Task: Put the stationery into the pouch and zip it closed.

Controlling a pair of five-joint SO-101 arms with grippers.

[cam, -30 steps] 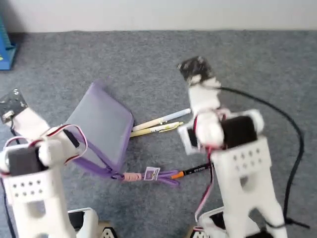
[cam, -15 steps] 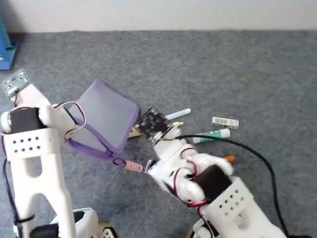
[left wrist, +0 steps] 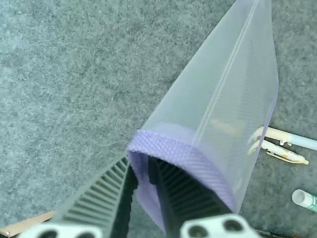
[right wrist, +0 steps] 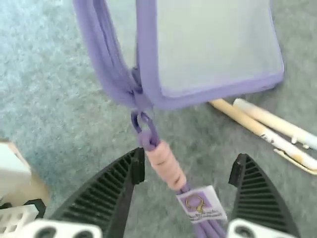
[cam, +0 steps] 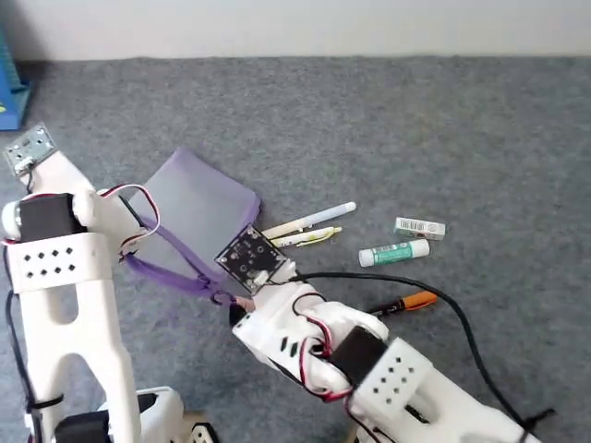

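Observation:
A translucent purple pouch point(cam: 199, 217) lies left of centre, one side raised off the grey carpet. My left gripper point(left wrist: 141, 166) is shut on the pouch's purple woven edge point(left wrist: 178, 153). My right gripper point(right wrist: 190, 163) stands open just above the carpet, its fingers on either side of the zipper pull with pink beads point(right wrist: 163, 163) and a paper tag point(right wrist: 198, 206). Two pale pens point(cam: 305, 226) lie beside the pouch. A green glue stick point(cam: 392, 252), a small white box point(cam: 420, 228) and an orange-capped marker point(cam: 406, 302) lie further right.
The right arm's body point(cam: 323, 346) and its black cable point(cam: 462, 323) stretch across the near carpet beside the marker. A blue object point(cam: 7, 92) sits at the far left edge. A pale wall point(cam: 295, 28) borders the far side.
The right arm has swung down and to the left, from upright near the middle to the pouch's zipper pull. The left arm has shifted, with the pouch still in its grip.

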